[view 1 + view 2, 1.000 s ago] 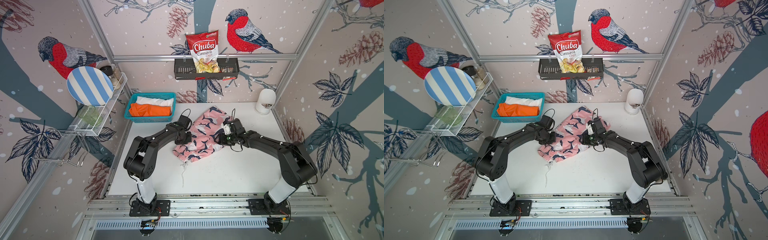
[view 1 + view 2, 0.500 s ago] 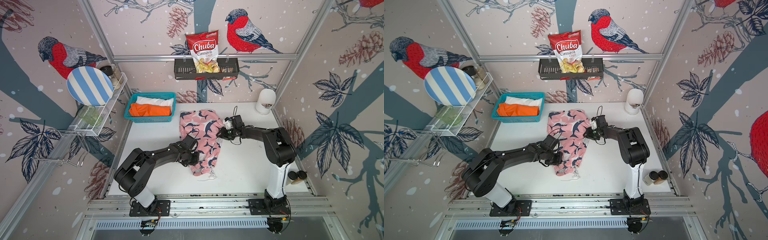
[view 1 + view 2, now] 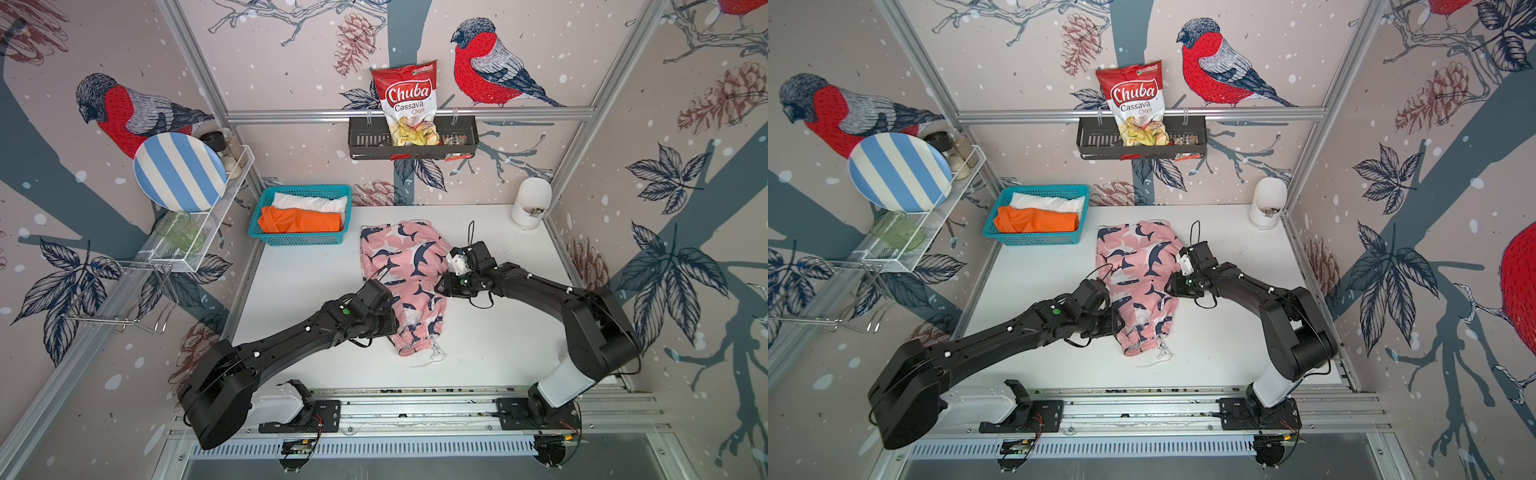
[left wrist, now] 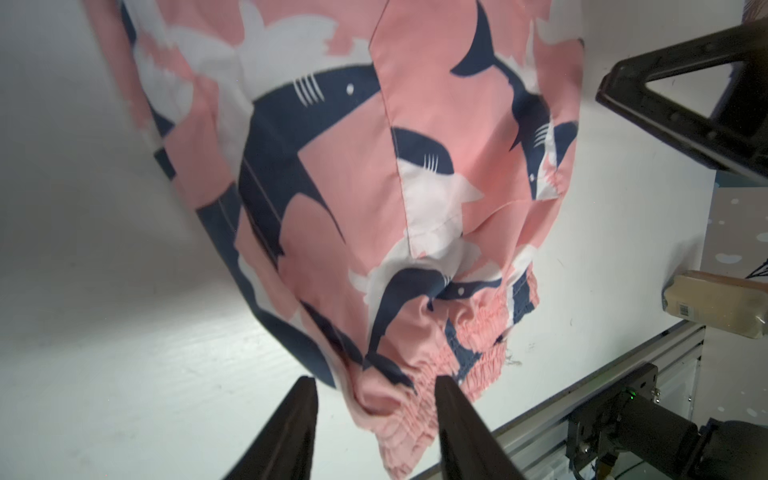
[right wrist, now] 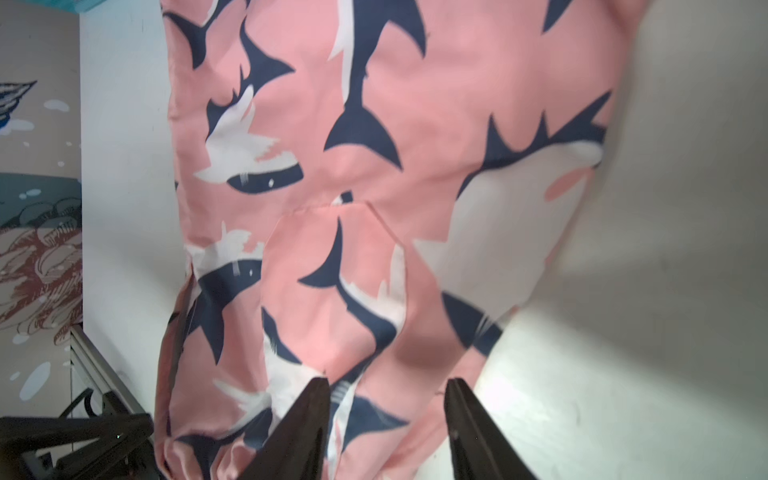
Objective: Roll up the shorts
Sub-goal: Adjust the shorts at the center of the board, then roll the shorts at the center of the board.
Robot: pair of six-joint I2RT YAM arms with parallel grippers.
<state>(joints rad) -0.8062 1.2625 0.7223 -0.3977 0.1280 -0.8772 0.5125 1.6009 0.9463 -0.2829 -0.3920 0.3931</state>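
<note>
The pink shorts with navy and white sharks lie lengthwise on the white table in both top views, elastic waist toward the front. My left gripper is open at the waist's left corner, the gathered waistband lying loose below its jaws. My right gripper is open over the shorts' right edge, about halfway along it, and cloth lies below its jaws without being pinched. The orange shorts and the white shorts are folded in the teal basket.
The basket stands at the back left of the table. A white canister is in the back right corner. A wire shelf with a striped plate hangs on the left wall, a chips bag on the back wall. An aluminium rail runs along the front.
The pink shorts went from lying diagonally to lying lengthwise. My left gripper has opened and let go of the waist. My right gripper has stayed at the right edge.
</note>
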